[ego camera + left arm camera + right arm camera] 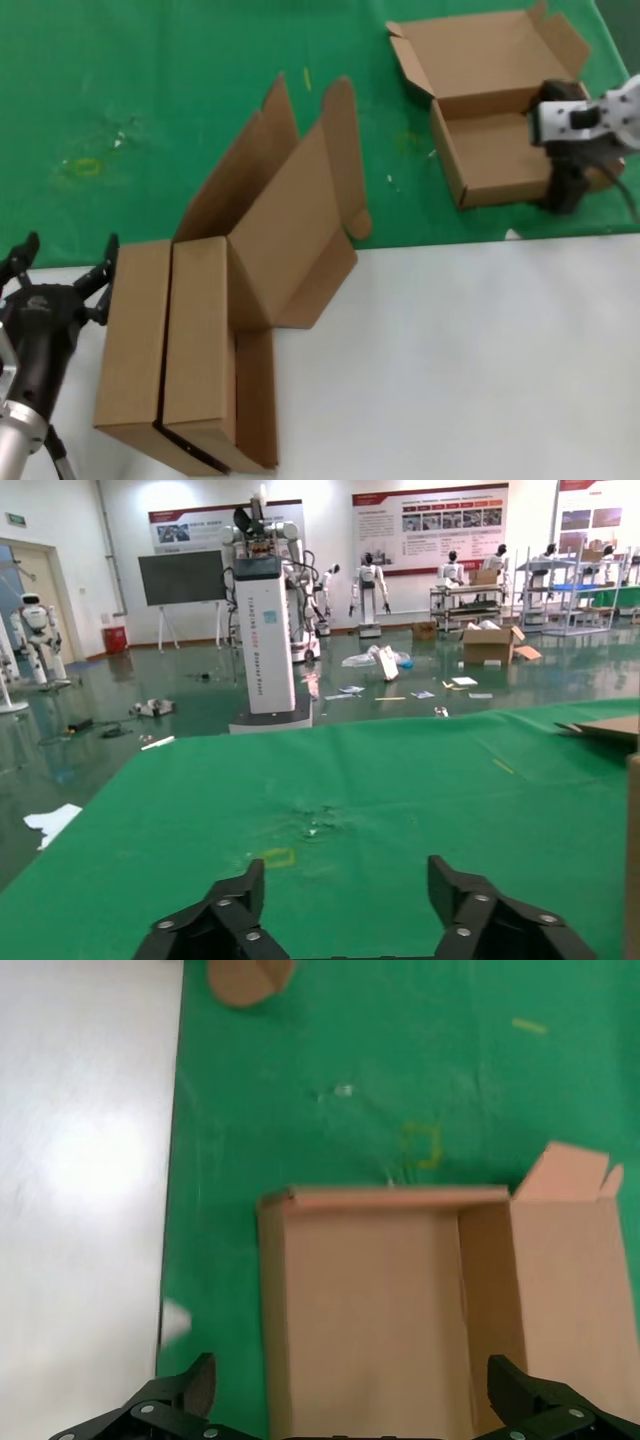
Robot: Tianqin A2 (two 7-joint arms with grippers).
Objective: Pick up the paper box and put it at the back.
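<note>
Green cloth (150,110) at the back already carries the paper box (497,150), its lid open, its tray directly under my right gripper (350,1415), whose fingers (160,1405) are spread wide to either side of it, touching nothing. My left gripper (62,268) waits, jaws open too, beside two more boxes (185,350) on the white surface (480,360). A careless rise could catch a box wall on a fingertip and drag it off the cloth.

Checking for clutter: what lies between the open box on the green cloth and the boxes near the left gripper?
Bare green cloth separates the open paper box from the two boxes, per the head view.
</note>
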